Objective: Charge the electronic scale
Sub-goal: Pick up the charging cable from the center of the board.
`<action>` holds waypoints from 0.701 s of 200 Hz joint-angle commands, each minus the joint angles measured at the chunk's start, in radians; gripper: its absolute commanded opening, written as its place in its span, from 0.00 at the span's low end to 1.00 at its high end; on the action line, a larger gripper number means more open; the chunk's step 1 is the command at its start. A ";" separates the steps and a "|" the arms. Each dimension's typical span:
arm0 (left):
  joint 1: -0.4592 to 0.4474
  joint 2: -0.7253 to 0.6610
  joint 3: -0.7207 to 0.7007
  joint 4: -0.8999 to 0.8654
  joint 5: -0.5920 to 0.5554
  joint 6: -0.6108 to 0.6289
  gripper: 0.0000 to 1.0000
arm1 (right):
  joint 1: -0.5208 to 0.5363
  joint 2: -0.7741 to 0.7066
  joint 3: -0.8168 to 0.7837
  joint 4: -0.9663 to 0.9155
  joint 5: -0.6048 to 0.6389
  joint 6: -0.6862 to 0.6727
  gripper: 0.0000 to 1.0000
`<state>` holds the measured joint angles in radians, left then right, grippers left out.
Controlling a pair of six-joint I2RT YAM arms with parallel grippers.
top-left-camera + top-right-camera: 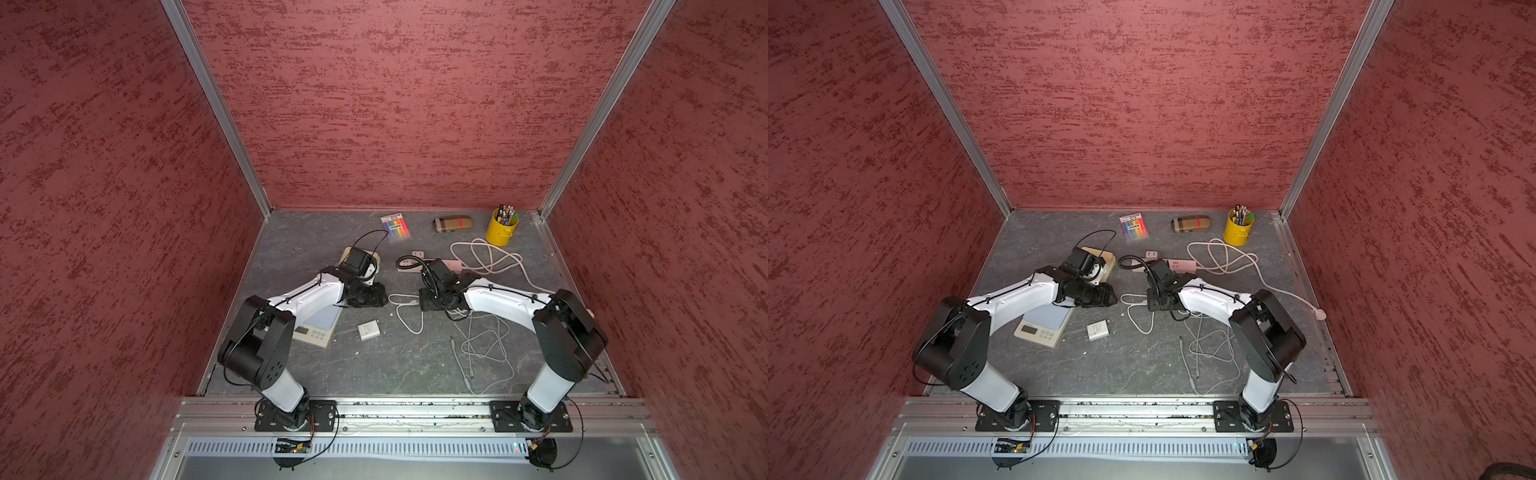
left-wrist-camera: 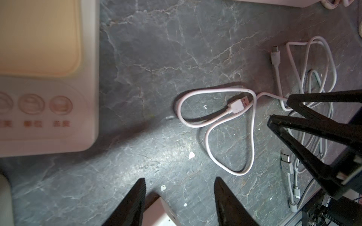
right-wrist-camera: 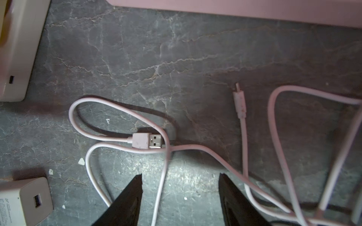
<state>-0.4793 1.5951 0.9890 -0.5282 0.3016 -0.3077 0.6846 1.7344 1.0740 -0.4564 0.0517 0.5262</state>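
An electronic scale (image 2: 49, 109) with a cream platform and three round buttons lies at the back left, half under my left arm in both top views (image 1: 1106, 259). Its port (image 3: 11, 79) faces the middle. A white cable lies between the arms, its USB plug (image 2: 239, 104) (image 3: 147, 140) and small plug (image 3: 240, 101) both loose. My left gripper (image 2: 180, 180) hangs open over a corner of the white charger (image 1: 368, 331). My right gripper (image 3: 180, 176) is open, with a strand of the cable lying between its fingers.
A second scale (image 1: 320, 328) with a bluish platform lies under the left forearm. A pink power strip (image 1: 453, 264) with a looped cord sits behind the right gripper. Grey cables (image 1: 482, 345) sprawl at the front right. A yellow pencil cup (image 1: 502, 227), a case (image 1: 453, 223) and a marker pack (image 1: 395, 224) line the back.
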 commanded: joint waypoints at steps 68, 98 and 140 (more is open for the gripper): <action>-0.039 -0.035 0.000 0.017 -0.027 -0.051 0.57 | 0.000 0.086 0.028 0.085 0.026 -0.034 0.47; -0.039 -0.029 0.011 0.015 -0.030 -0.048 0.57 | 0.000 0.115 0.076 0.075 0.052 -0.043 0.43; -0.039 -0.027 0.005 0.017 -0.035 -0.047 0.57 | 0.000 0.169 0.147 0.038 0.052 -0.069 0.43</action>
<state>-0.5156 1.5700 0.9817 -0.5194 0.2813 -0.3519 0.6846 1.8736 1.1725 -0.4091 0.0738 0.4721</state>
